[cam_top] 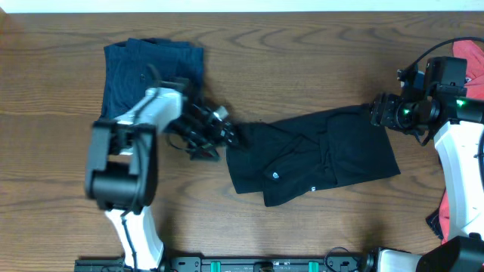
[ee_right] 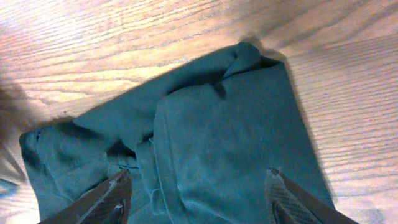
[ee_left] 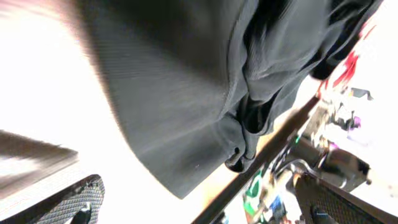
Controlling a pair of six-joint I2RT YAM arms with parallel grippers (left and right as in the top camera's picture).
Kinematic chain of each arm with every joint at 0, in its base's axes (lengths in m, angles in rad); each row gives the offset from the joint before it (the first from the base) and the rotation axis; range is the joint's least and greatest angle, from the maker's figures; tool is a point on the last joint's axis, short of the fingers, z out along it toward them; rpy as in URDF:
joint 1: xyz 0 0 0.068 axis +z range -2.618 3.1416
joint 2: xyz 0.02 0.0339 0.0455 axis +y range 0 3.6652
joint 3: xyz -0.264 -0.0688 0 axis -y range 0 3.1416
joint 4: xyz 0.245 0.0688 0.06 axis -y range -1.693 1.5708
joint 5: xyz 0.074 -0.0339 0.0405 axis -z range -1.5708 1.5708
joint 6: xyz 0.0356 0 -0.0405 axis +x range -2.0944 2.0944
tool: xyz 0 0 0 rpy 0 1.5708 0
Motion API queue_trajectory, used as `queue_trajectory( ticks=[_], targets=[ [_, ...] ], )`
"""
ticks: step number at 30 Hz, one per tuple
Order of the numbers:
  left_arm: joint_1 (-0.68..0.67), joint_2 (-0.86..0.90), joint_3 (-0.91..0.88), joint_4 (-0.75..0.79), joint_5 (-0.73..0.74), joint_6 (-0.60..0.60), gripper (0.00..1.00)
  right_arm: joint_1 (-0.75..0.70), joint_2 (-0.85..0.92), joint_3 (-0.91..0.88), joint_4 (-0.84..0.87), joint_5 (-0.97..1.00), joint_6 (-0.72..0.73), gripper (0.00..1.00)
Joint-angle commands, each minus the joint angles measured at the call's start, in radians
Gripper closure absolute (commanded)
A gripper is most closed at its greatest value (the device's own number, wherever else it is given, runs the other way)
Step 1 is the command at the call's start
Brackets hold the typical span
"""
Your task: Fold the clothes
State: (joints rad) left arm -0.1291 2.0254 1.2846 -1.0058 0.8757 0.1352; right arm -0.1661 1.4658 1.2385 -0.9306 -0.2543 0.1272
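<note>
Black garment: just ahead of my left gripper, fingers wide, empty; beneath my right gripper, fingers spread, grasping nothing, wrist pitched down.

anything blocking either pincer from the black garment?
Nothing visible. The right pincer sits open at the right edge of the black garment, and the left pincer is open at its left edge.

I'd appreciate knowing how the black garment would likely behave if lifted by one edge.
The black garment would probably droop limply: it lies in soft folds and creases. Being thin fabric, it likely feels light, and its layers may slide apart.
</note>
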Motion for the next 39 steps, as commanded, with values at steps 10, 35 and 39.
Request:
queue_trajectory(
  ticks=[10, 35, 39],
  targets=[
    [0.018, -0.057, -0.171, 0.183, -0.071, -0.074, 0.02, -0.004, -0.002, 0.009, 0.0, -0.005, -0.012, 0.33],
    [-0.208, -0.057, -0.358, 0.639, -0.006, -0.418, 0.11, -0.004, -0.002, 0.009, 0.006, -0.005, -0.012, 0.33],
    [-0.208, -0.057, -0.358, 0.695, -0.013, -0.46, 0.19, -0.004, -0.002, 0.009, 0.006, -0.005, -0.012, 0.33]
  ],
)
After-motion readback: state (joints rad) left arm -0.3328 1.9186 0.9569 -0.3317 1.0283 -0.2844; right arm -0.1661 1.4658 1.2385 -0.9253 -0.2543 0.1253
